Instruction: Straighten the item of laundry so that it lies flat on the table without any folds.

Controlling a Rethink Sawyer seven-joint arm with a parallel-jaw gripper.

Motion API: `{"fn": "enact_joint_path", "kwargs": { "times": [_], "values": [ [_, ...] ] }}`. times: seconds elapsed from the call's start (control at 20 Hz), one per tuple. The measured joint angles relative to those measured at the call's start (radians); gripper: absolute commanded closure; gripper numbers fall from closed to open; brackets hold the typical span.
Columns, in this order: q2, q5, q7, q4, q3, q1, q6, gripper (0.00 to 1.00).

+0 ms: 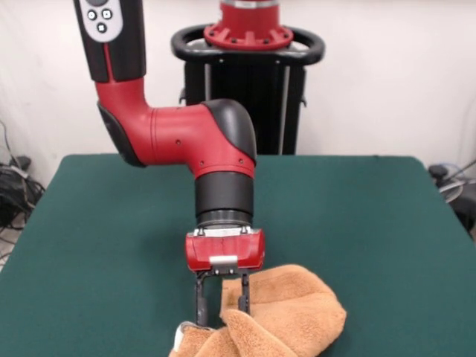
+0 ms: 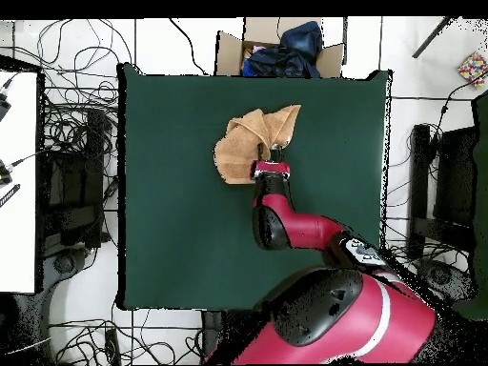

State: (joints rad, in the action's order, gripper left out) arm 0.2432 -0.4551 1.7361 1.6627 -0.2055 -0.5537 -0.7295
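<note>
The orange-tan towel [image 1: 297, 312] lies crumpled and folded over itself on the green table [image 1: 89, 223], at the picture's bottom centre. A small white tag [image 1: 178, 336] shows at its left end. My gripper [image 1: 222, 317] slants down over the towel's left part, fingers apart, their tips down at a raised fold; I cannot tell if they touch it. In the overhead view the towel [image 2: 246, 143] is a bunched heap near the table's [image 2: 172, 210] far edge. There the gripper [image 2: 278, 151] is at the heap's right side.
The robot's pedestal [image 1: 249, 67] stands behind the table. In the overhead view an open cardboard box [image 2: 276, 48] with dark cloth in it sits just beyond the table's far edge. Cables [image 2: 76, 114] lie on the floor to the left.
</note>
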Motion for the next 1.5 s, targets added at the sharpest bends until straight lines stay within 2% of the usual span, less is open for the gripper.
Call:
{"fn": "enact_joint_path", "kwargs": {
  "times": [0.1,0.15,1.5],
  "values": [
    [0.0,0.0,0.0,-0.004,0.0,0.001,0.001,0.0],
    [0.0,0.0,0.0,-0.006,0.0,0.001,0.001,1.0],
    [0.01,0.0,0.0,-0.021,-0.004,0.001,0.002,1.0]
  ]
}}
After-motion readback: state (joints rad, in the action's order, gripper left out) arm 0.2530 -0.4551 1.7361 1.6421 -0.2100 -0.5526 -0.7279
